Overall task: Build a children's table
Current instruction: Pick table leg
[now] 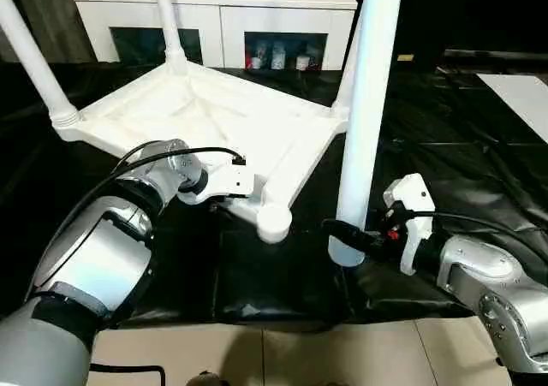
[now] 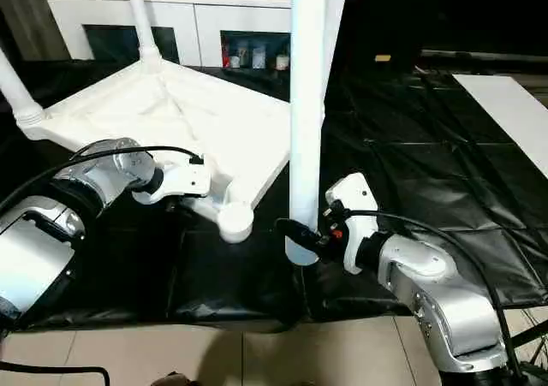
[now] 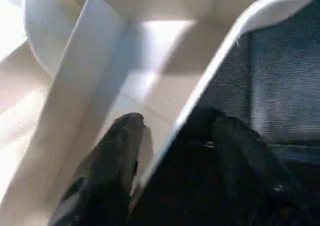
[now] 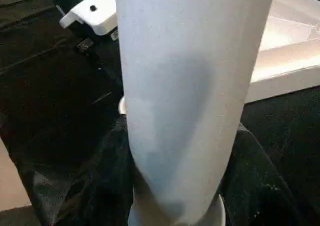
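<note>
Upturned white plastic table top (image 1: 214, 112) on black sheeting, one loose leg (image 1: 366, 121) held upright beside its empty near corner socket (image 1: 274, 222).

The table top lies ribbed side up on the crinkled black floor sheet (image 1: 479, 172), three smooth tapered tube legs already standing in its round sockets. The left gripper (image 3: 170, 151) is closing on the thin near rim, one black finger (image 3: 112, 161) inside the rim and the other outside. The right gripper (image 2: 295, 232) is closed around the loose leg's lower end, just beside the empty socket, bare sheet between them. Behind stands a white cabinet (image 1: 214, 9); pale floor tiles (image 1: 282, 352) border the sheet's near edge.
</note>
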Controlling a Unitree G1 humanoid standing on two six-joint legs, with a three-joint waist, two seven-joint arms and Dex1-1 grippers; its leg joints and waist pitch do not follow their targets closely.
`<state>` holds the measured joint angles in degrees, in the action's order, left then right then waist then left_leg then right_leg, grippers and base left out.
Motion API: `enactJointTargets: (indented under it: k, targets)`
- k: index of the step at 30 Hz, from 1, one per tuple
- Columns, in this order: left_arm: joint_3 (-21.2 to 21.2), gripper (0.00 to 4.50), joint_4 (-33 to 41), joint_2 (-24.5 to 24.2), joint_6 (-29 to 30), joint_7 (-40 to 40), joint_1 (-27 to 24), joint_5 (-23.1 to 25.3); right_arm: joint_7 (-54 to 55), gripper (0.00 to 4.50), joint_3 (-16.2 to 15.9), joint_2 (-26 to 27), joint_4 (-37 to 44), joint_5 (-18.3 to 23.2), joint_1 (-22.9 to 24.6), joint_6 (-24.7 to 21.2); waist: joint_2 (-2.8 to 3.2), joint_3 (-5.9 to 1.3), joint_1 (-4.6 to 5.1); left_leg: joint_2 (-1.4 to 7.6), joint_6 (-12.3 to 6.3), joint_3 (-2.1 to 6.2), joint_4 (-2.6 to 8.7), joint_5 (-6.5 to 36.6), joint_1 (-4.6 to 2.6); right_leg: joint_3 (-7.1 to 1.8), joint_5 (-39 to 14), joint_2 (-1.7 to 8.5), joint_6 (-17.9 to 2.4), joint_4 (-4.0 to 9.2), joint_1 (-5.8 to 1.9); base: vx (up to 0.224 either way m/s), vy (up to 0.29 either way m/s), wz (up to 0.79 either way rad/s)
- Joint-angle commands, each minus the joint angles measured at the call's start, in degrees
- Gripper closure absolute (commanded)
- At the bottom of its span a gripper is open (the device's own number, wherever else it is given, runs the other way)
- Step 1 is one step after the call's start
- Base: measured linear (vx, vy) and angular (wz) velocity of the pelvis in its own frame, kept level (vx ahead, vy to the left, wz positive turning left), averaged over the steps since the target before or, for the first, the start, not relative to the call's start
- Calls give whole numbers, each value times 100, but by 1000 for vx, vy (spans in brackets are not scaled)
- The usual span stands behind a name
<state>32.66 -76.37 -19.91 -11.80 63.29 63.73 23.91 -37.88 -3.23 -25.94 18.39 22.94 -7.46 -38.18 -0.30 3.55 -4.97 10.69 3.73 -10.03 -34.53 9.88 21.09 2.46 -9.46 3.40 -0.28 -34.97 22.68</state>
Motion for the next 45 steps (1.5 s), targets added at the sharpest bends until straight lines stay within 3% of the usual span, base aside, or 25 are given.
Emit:
enactJointTargets:
  k: [1,8,13,14,17,18,21,28,30,34,37,38,39,42,45]
  targets:
    - [114,213,-125,46,111,403,-27,105,-29,263,-20,-75,154,43,-17,9,16,-413,-13,219,-6,106,417,1450,-102,-254,-1276,482,-1321,454,-293,0,0,0]
    - [144,277,-81,64,140,700,19,222,-61,263,-28,-119,103,-5,-39,54,7,-400,-18,225,-24,105,426,1562,-115,-250,-1641,487,-1235,494,-276,0,0,0]
    - [131,322,-14,58,438,665,58,330,-78,263,-58,-136,49,-42,-57,101,6,-406,-20,225,-43,104,424,1481,-106,-251,-1569,491,-1239,477,-276,0,0,0]
    - [55,325,21,74,498,694,40,259,-71,263,-70,-130,46,-50,-56,109,26,-402,-28,223,-56,109,424,1468,-100,-248,-1601,500,-1241,483,-280,0,0,0]
    - [-133,348,74,135,649,742,-1,64,-60,263,-84,-115,43,-55,-54,119,-2,-398,-22,221,-55,105,427,1515,-106,-245,-1690,492,-1227,501,-274,0,0,0]
    - [-247,348,111,172,750,741,-35,-42,-48,263,-96,-103,38,-61,-49,131,22,-400,-29,227,-57,109,428,1496,-110,-247,-1656,497,-1244,495,-269,0,0,0]
    - [-453,362,220,233,976,712,-132,-237,-20,263,-107,-69,23,-65,-49,153,16,-400,-31,225,-63,106,430,1502,-99,-244,-1589,493,-1291,489,-276,0,0,0]
    - [-945,392,752,226,1891,375,-519,-616,50,263,-125,5,-6,-76,-59,183,9,-381,12,206,-86,110,435,1589,-79,-227,-1855,486,-1258,509,-278,0,0,0]
    - [-1125,394,1192,188,2132,236,-771,-740,72,263,-131,10,-39,-99,-58,214,-8,-386,40,198,-96,113,438,1545,-52,-222,-1982,481,-1178,521,-292,0,0,0]
    - [-1460,407,2403,196,2451,-165,-1508,-965,457,263,-9,156,-296,-285,-197,282,18,-393,115,227,-92,124,448,1534,-51,-219,-1888,478,-1253,492,-266,0,0,0]
    - [-1467,419,2979,186,2315,-267,-1895,-994,725,263,101,257,-482,-399,-313,309,30,-394,169,202,-82,98,428,1649,-74,-219,-2082,442,-1189,536,-216,0,0,0]
    - [-1396,421,3533,208,2292,-227,-2276,-1009,943,263,252,374,-618,-395,-427,290,31,-396,170,223,-67,122,453,1654,-64,-222,-2106,461,-1124,523,-227,0,0,0]
    - [-1386,427,3642,218,2333,-239,-2351,-1003,990,263,287,403,-645,-387,-451,282,25,-395,184,234,-55,115,462,1658,-65,-227,-2075,457,-1129,523,-221,0,0,0]
    - [-1290,444,4127,227,2575,-281,-2679,-932,1151,263,435,514,-735,-330,-548,258,44,-383,199,221,-37,101,457,1729,-80,-232,-2159,435,-1067,534,-187,0,0,0]
    - [-1367,449,4755,354,3200,-527,-3088,-976,1324,263,583,635,-834,-230,-683,188,43,-376,199,220,-25,97,463,1716,-75,-237,-2122,433,-1047,528,-185,0,0,0]
